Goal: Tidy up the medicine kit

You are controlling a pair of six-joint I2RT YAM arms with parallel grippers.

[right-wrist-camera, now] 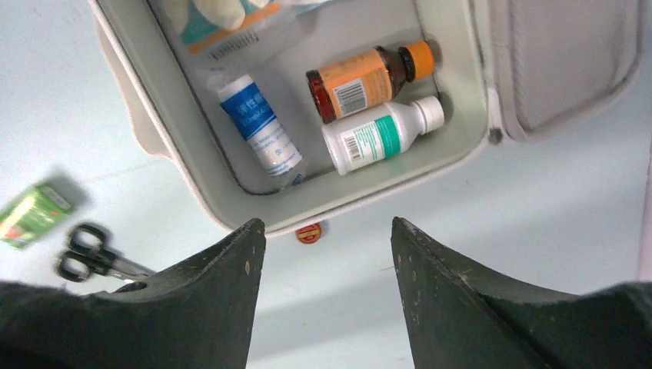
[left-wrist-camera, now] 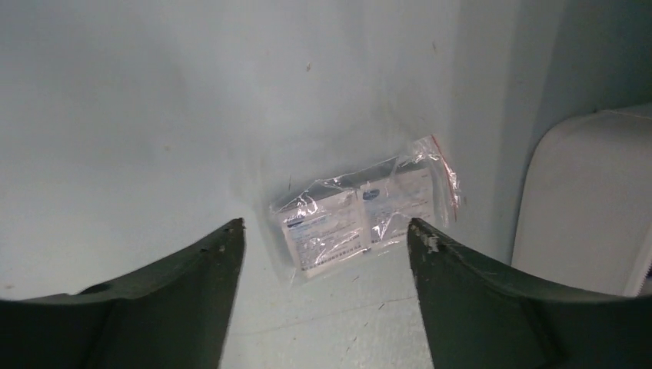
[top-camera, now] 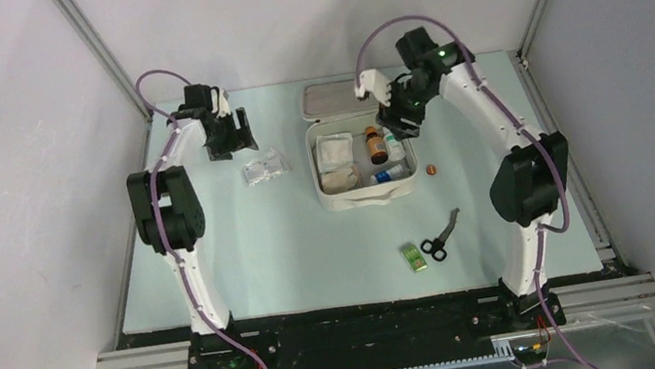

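The medicine kit (top-camera: 368,201) lies open at the table's middle, its lid (top-camera: 335,96) folded back. Inside lie an amber bottle (right-wrist-camera: 369,78), a white bottle (right-wrist-camera: 380,134), a blue-labelled roll (right-wrist-camera: 261,129) and white packets (top-camera: 334,150). My right gripper (right-wrist-camera: 329,223) hangs open and empty over the kit's right side (right-wrist-camera: 384,186), also visible from above (top-camera: 396,121). A clear zip bag of sachets (left-wrist-camera: 361,211) lies left of the kit (left-wrist-camera: 592,200). My left gripper (left-wrist-camera: 326,223) is open just behind the bag, with nothing held; the top view shows it (top-camera: 233,136) too.
A small red round tin (top-camera: 431,169) sits just right of the kit, also in the right wrist view (right-wrist-camera: 308,233). Black scissors (top-camera: 439,238) and a green box (top-camera: 415,257) lie nearer the front. Frame posts and walls enclose the table.
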